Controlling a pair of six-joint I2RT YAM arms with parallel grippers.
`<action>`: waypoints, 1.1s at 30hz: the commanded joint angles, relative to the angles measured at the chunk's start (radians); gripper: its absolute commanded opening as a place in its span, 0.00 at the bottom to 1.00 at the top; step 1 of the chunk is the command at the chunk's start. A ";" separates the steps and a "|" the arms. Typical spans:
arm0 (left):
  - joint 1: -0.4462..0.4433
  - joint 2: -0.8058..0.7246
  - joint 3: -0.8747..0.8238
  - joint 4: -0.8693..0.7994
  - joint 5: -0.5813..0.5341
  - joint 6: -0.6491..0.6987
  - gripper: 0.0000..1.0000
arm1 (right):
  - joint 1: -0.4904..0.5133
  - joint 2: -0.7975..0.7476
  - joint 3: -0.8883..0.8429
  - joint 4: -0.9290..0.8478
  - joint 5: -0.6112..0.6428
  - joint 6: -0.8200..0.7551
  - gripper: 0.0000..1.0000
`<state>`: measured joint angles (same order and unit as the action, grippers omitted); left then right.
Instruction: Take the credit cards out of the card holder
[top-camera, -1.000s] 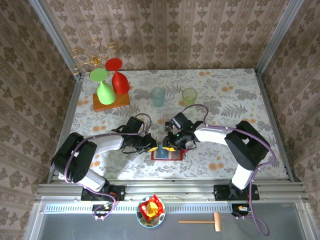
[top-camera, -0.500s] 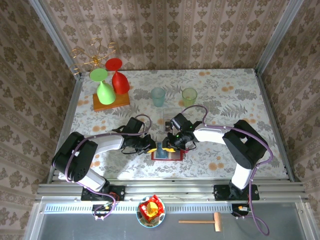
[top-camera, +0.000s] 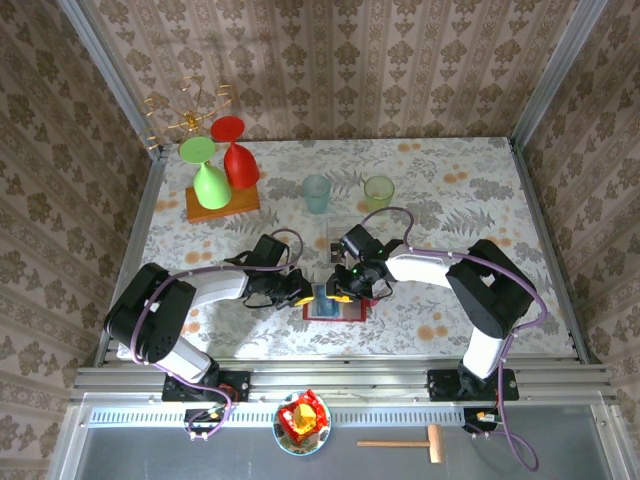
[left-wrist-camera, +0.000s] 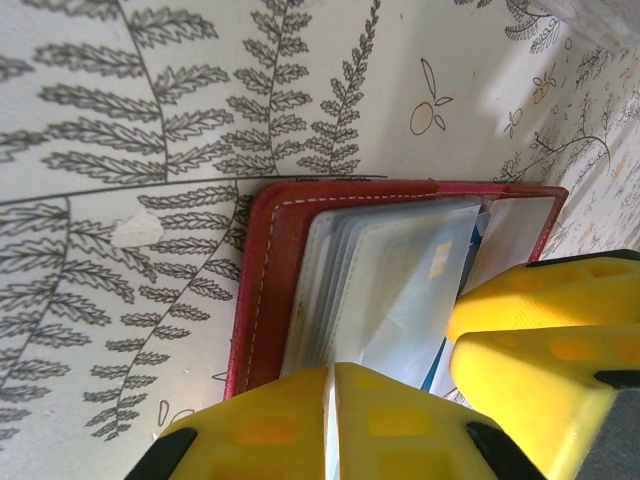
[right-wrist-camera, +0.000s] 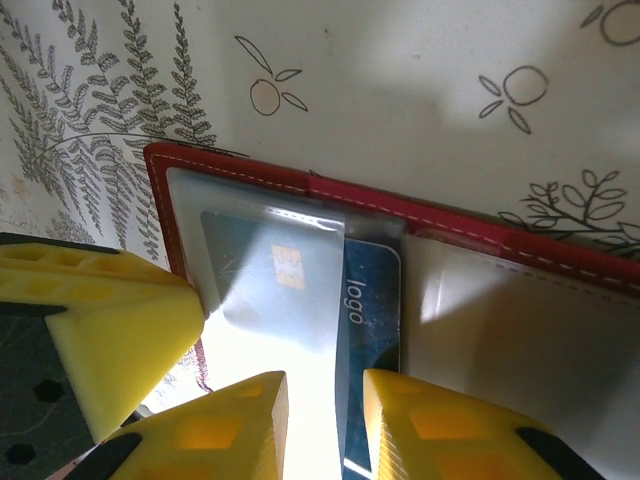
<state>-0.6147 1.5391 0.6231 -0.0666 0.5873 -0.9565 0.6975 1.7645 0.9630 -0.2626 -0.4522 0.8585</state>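
The red card holder lies open near the table's front middle, its red border and stitched edge around greyish clear pockets. A blue card printed "logo" sticks halfway out of a clear pocket, and it shows as a blue patch from above. My left gripper is shut on a thin clear pocket sheet at the holder's left end. My right gripper hovers open over the blue card's edge, fingers apart. The other cards are hidden.
A blue cup and a green cup stand behind the arms. A wooden board with upturned green and red glasses sits at the back left beside a gold wire stand. Both grippers crowd together over the holder.
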 joint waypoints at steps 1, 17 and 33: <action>0.001 0.013 -0.010 -0.030 -0.012 0.024 0.11 | -0.006 0.000 0.024 -0.060 0.037 -0.025 0.27; -0.019 -0.046 0.079 -0.101 0.010 0.055 0.12 | -0.039 -0.076 -0.067 0.031 -0.018 0.029 0.27; -0.043 0.022 0.052 -0.073 -0.006 0.041 0.09 | -0.059 -0.045 -0.136 0.144 -0.082 0.053 0.22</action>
<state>-0.6548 1.5513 0.6880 -0.1375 0.5827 -0.9230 0.6437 1.7084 0.8398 -0.1524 -0.5049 0.8974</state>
